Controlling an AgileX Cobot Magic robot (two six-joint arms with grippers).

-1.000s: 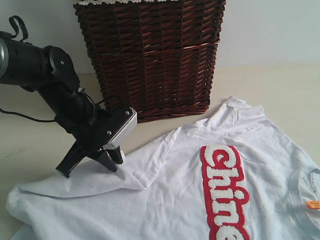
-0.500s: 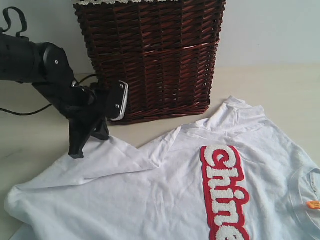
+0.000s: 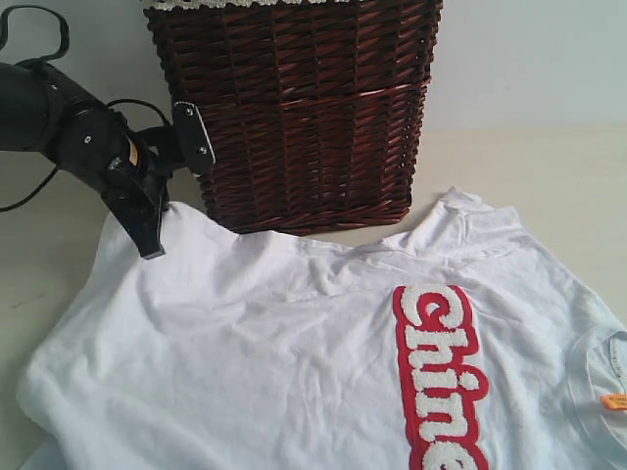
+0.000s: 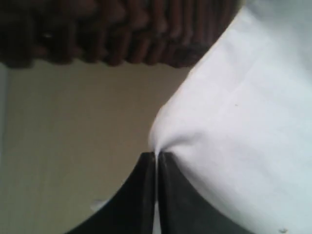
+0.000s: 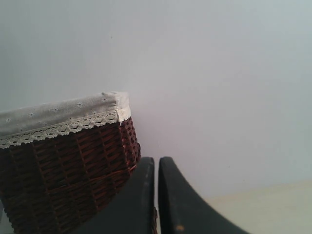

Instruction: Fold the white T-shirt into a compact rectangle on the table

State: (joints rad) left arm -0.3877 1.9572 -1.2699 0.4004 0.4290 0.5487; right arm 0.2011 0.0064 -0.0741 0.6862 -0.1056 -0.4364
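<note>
The white T-shirt lies spread on the table, its red band with white lettering toward the right. My left gripper is shut on a corner of the shirt's cloth, at the far left near the basket. In the left wrist view the gripper pinches a gathered point of the T-shirt, and a thin strip of white runs between the dark fingers. My right gripper is shut with nothing in it, raised and facing the wall. It is out of the exterior view.
A dark brown wicker basket with white lace trim stands at the back, just behind the shirt and close to my left arm. The same basket shows in the right wrist view. An orange label sits inside the collar at the right edge.
My left gripper closed on the shirt's edge and pulled it back and left toward the basket. The folded-over flap has opened out flat. The right gripper has stayed shut.
</note>
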